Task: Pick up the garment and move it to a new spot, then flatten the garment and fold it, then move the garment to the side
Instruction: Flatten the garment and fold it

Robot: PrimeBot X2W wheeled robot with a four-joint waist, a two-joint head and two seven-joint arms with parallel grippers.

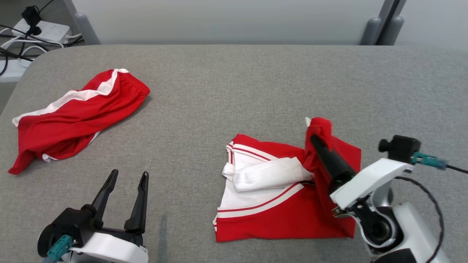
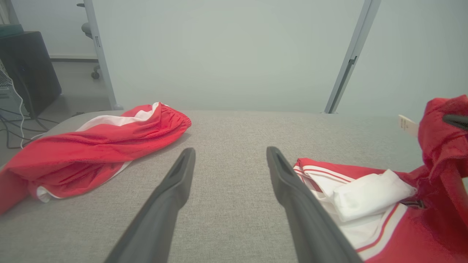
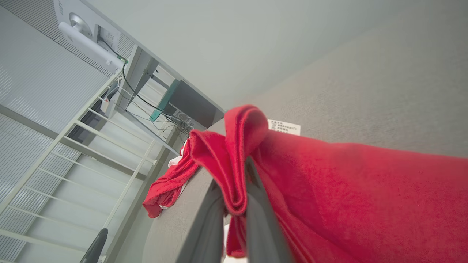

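Note:
The garment (image 1: 278,215) is a red top with white panels and red-white trim, lying partly folded on the grey table (image 1: 256,80) right of centre. Its right edge is lifted in a bunched peak, with my right gripper (image 1: 316,138) shut on that fold. From the right wrist, the red cloth (image 3: 365,190) drapes over the pinching fingers of the right gripper (image 3: 234,182), a white label (image 3: 284,127) showing behind. My left gripper (image 1: 130,173) stands open near the table's front left, holding nothing. Between and past the fingers of the left gripper (image 2: 231,151) is bare table, the garment (image 2: 402,233) to their right.
A second red garment with a white stripe and an elastic waistband (image 1: 76,117) lies crumpled at the table's left. A power strip with cables (image 1: 40,29) sits on the floor beyond the far left corner. Grey partition walls stand behind the table.

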